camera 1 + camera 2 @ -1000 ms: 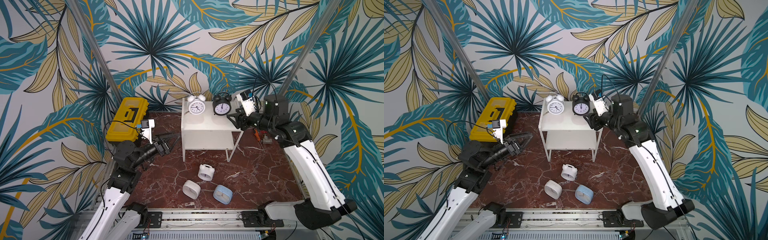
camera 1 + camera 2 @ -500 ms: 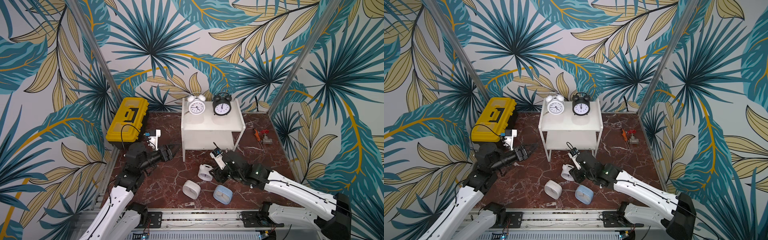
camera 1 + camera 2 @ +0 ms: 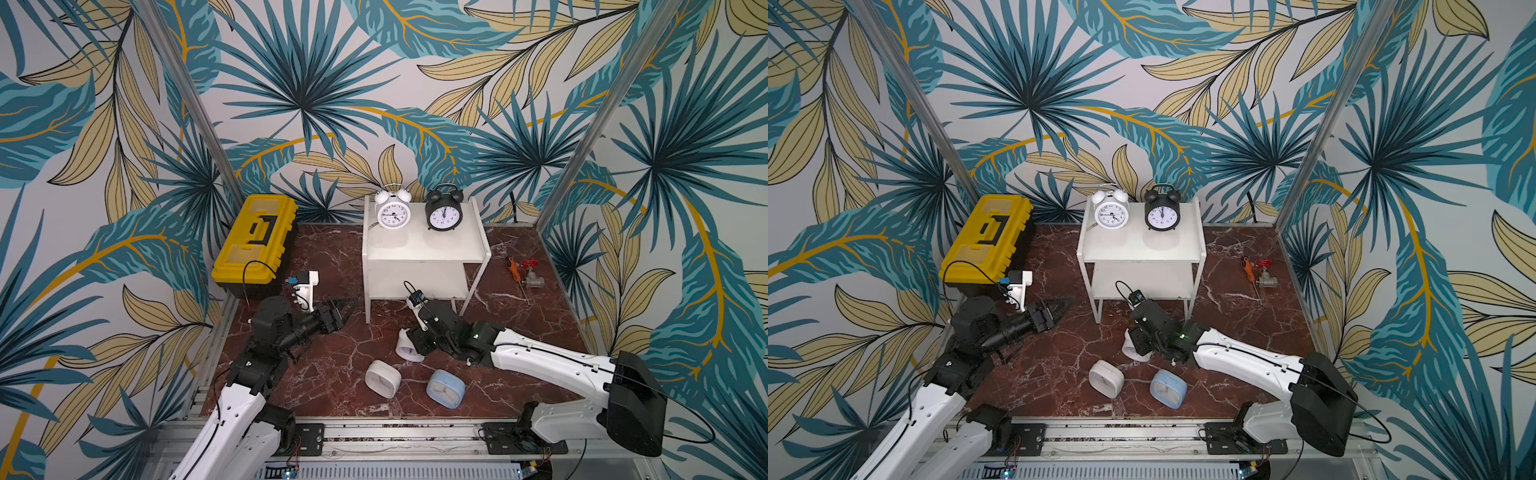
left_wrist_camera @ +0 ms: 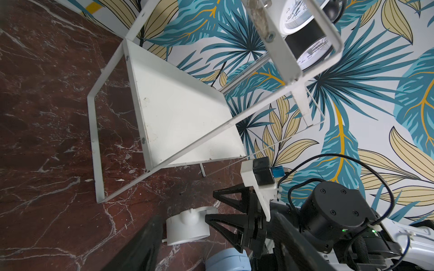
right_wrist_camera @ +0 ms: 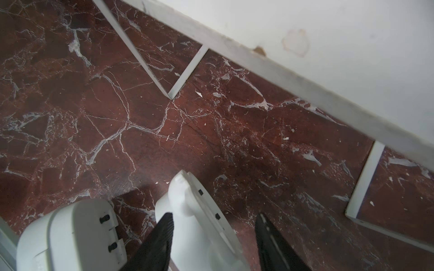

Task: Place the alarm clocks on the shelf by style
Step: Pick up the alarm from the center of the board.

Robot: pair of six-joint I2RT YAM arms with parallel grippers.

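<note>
Right gripper (image 5: pixel 213 217), half open, is straddling the white twin-bell clock (image 5: pixel 186 201) at lower centre, probably for lifting; left gripper (image 3: pixel 343 311) is hovering open, empty.

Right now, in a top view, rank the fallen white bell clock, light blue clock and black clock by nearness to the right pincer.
1. fallen white bell clock: on the floor, straddled by the right pincer.
2. light blue clock: floor, toward the front.
3. black clock: shelf top, at the back.
</note>
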